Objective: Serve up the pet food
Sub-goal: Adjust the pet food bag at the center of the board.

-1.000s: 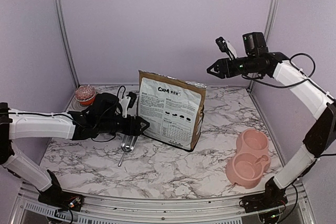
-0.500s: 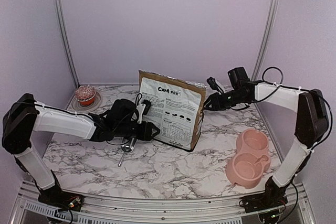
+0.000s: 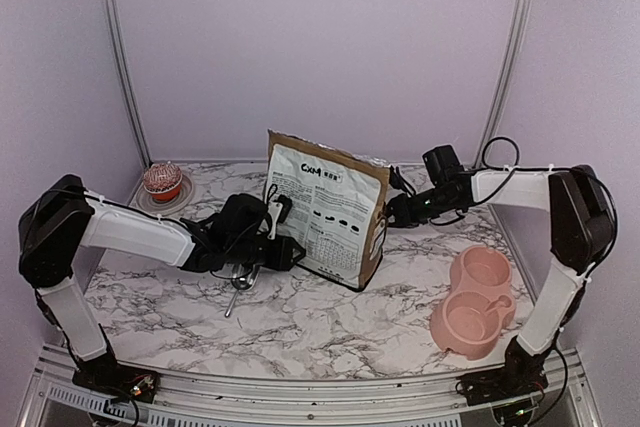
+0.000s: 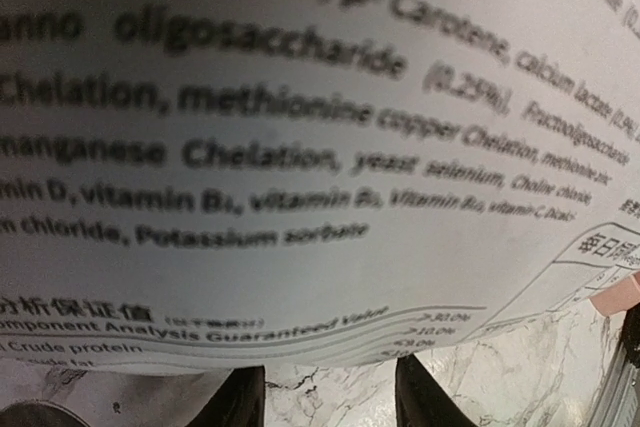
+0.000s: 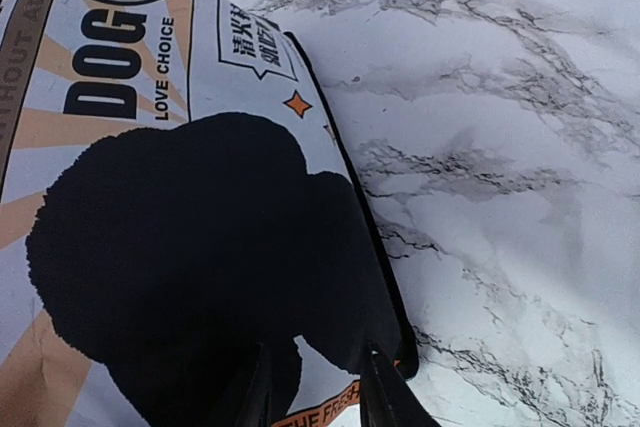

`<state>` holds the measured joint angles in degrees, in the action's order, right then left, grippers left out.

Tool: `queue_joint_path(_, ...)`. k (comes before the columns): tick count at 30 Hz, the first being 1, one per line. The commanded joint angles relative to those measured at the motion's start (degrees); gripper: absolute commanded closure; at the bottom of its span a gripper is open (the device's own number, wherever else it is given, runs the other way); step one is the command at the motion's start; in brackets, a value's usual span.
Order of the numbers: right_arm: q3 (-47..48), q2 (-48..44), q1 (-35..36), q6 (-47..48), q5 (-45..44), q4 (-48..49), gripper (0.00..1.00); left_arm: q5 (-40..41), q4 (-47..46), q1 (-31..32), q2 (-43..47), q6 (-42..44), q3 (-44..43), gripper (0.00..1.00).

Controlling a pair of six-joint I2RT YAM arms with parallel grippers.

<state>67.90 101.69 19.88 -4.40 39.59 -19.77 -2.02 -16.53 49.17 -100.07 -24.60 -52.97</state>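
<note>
The pet food itself is hidden inside its paper bag (image 3: 326, 211), which stands upright mid-table with its white printed back toward the camera. My left gripper (image 3: 291, 252) is low at the bag's lower left edge. In the left wrist view the bag's back (image 4: 300, 147) fills the frame and the left gripper (image 4: 330, 389) stands open, marble showing between its fingers (image 4: 240, 399). My right gripper (image 3: 391, 215) is at the bag's right side. In the right wrist view it (image 5: 318, 389) is partly closed over the dog-printed front (image 5: 190, 277), near the bag's edge.
A pink double bowl (image 3: 471, 303) sits at the front right. A metal scoop (image 3: 241, 278) lies on the marble beneath my left arm. A reddish mesh ball on a small dish (image 3: 162, 183) stands at the back left corner.
My right arm came down from high on the right to the bag's right side. My left arm slid right to the bag's lower edge. Both grippers' jaws narrowed.
</note>
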Motion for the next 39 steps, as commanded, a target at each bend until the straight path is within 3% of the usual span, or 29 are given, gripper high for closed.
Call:
queue_joint_path(1,-0.9,0.1,3.4,0.3,3.5,-0.6,0.71,2.3,-2.9,-2.3,-1.6,2.1,-2.6,0.55)
queue_joint_path(13,-2.8,-3.1,7.6,-2.0,10.9,0.0,0.69,-1.3,-2.8,-6.9,-2.5,5.8,-7.3,0.51)
queue_joint_path(24,7.8,-6.7,6.2,0.1,-4.3,-8.8,0.68,-1.8,-0.4,-6.8,5.8,4.0,-6.4,0.48)
queue_joint_path(28,13.7,-8.7,5.6,1.3,-9.0,-11.7,0.63,0.9,1.8,-6.8,9.2,3.6,-6.4,0.47)
queue_joint_path(33,20.2,-10.7,5.6,0.5,-9.6,-12.2,0.60,5.3,5.7,-6.8,11.9,4.1,-9.1,0.33)
queue_joint_path(34,21.5,-10.9,5.7,-0.2,-8.8,-11.9,0.60,6.2,6.9,-6.8,12.2,4.2,-10.1,0.19)
queue_joint_path(36,22.9,-10.9,5.9,-1.5,-7.2,-11.3,0.59,7.3,7.4,-7.0,13.0,4.4,-11.0,0.02)
queue_joint_path(39,25.3,-10.7,6.8,-2.2,-6.4,-11.1,0.59,10.4,3.9,-7.1,14.9,5.6,-9.1,0.01)
